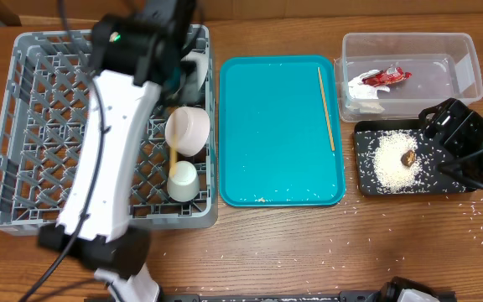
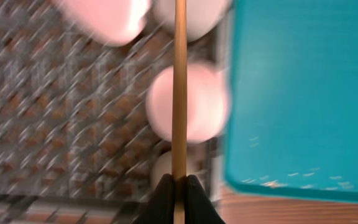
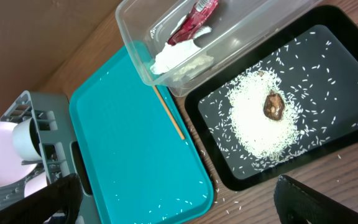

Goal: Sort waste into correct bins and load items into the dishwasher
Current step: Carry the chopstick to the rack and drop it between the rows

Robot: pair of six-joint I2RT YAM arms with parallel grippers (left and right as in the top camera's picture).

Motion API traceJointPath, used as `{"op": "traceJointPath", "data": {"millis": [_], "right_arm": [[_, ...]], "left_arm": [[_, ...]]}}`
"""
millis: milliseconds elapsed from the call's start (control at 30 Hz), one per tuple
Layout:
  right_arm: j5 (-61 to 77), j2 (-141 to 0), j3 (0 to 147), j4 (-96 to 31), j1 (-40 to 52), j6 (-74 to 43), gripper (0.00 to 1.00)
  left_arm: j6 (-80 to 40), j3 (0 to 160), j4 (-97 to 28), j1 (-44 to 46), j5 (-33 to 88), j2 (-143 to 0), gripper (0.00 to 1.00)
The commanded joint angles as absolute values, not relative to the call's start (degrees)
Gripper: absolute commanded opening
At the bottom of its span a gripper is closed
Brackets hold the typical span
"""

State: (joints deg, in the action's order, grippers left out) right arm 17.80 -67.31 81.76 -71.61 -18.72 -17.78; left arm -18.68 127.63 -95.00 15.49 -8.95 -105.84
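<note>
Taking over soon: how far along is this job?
Done: wrapper and paper scrap in clear tub, rice and brown lump in black tray, bowl and cup in rack. In hand: left claw grips a chopstick over the rack. Left: second chopstick on the teal tray, stray grains.

Rice [image 1: 390,164] and brown lump [image 1: 408,157] lie in black tray [image 1: 367,180]; crumpled wrapper [image 1: 384,77] in clear tub [image 1: 434,80].

The teal tray [image 1: 275,143] lies mostly bare, open from above; only a chopstick [image 1: 326,109] lies along its 3 o'clock edge. Over the dish rack [image 1: 32,126], the left arm [image 1: 111,143] blocks its middle.
</note>
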Motion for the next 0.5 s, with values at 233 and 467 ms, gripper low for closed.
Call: {"op": "traceJointPath", "data": {"millis": [233, 467], "right_arm": [[18.0, -67.3, 82.5, -71.5, -18.9, -17.8, 1.0], [18.0, -67.3, 82.5, -71.5, -18.9, -17.8, 1.0]], "left_arm": [[-5.3, 93.8, -71.7, 7.8, -12.6, -101.1, 0.04], [-6.5, 82.5, -57.6, 4.3, -11.7, -101.1, 0.04]]}}
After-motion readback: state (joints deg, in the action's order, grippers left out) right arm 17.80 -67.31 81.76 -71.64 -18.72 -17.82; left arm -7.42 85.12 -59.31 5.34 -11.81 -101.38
